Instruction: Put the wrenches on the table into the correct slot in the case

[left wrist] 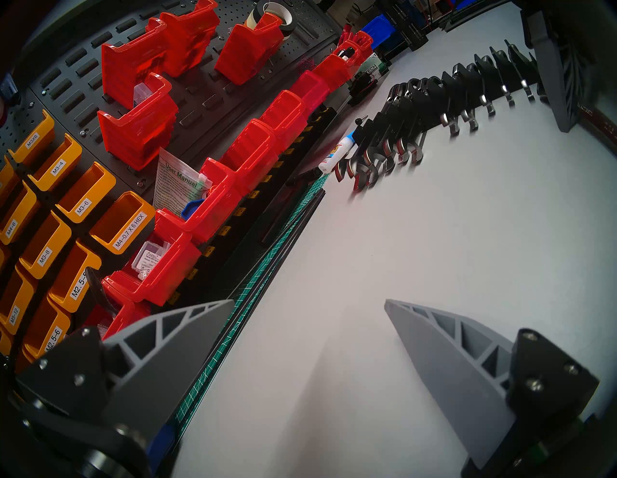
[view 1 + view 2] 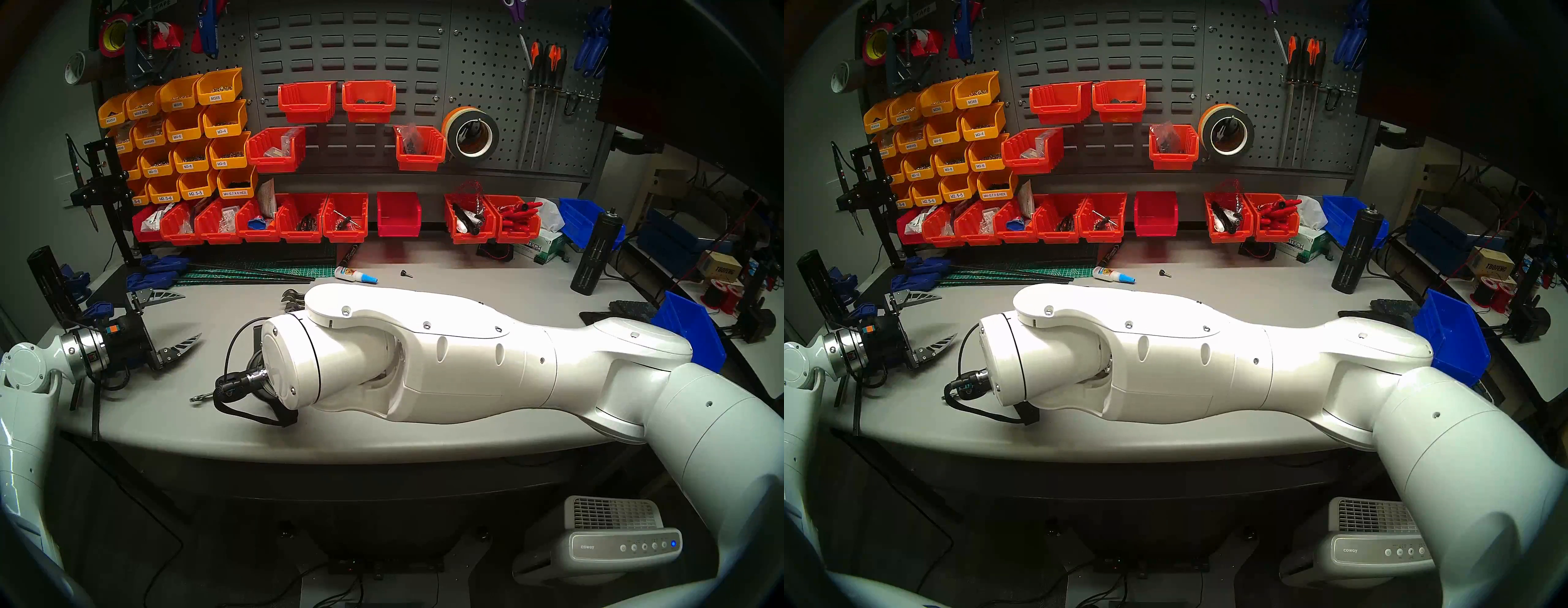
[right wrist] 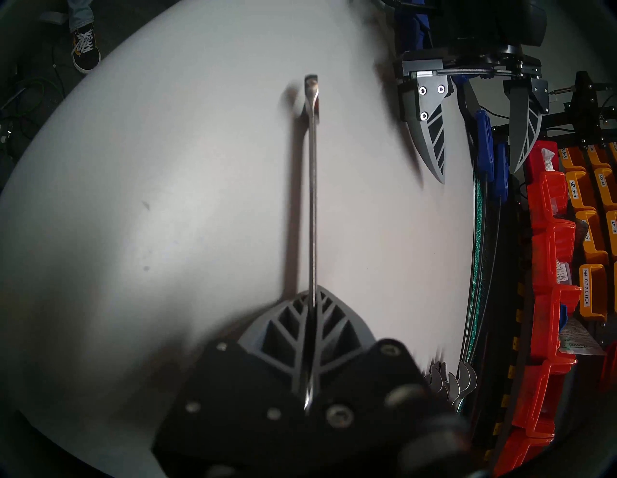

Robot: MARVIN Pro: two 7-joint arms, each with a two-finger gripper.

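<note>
A chrome wrench [image 3: 312,187] is being held edge-on between the closed grey fingers of the right end effector [image 3: 312,300], its shaft reaching out over the light-grey worktop [image 3: 167,217] with the far end just above or touching the surface; which cannot be told. Off to the side, the left end effector [image 2: 169,322] is being held wide open and empty above the worktop. Farther back, the black case [image 1: 444,100] is lying on the worktop, already filled with a row of wrenches, beside a glue bottle [image 2: 355,274]. The grasp appears made; next, the wrench is likely to be lifted, carried to its matching groove and lowered in.
</note>
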